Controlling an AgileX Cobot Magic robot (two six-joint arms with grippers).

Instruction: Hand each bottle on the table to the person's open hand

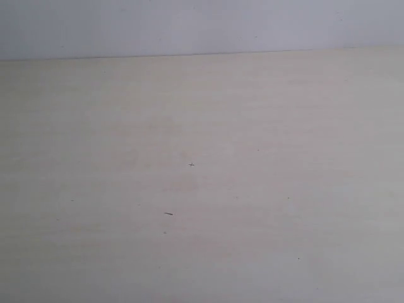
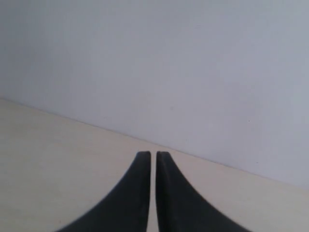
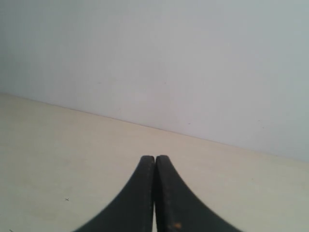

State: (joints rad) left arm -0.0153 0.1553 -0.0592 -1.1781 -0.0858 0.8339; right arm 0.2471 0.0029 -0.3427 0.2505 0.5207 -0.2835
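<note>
Black fingers of the left gripper (image 2: 153,154) fill the near edge of the left wrist view, curving together until only a hairline slit of pale surface shows between the tips. They hold nothing. The right gripper (image 3: 155,158) looks the same in its own wrist view, with its jaws pressed tip to tip and nothing between them.

No bottles appear in any of the three views, and the person's open hand is not in sight either. Whether the handing over is finished or has yet to begin cannot be told from these views.

The table (image 1: 202,126) takes up nearly the whole exterior view, a flat pale beige top. A tiny cross-shaped speck (image 1: 191,165) sits close to the centre. A short dark dash (image 1: 168,214) lies towards 7 o'clock from it, well apart. Neither arm shows in this view.

At 12 o'clock the tabletop ends in a straight edge against a plain grey-white wall (image 1: 189,25). Both wrist views look low across the table towards that wall.

With the jaws closed on nothing, and both arms outside the exterior view, only the right arm is at rest; the left is still moving. There is nothing within reach to grasp and no palm to deliver to.
</note>
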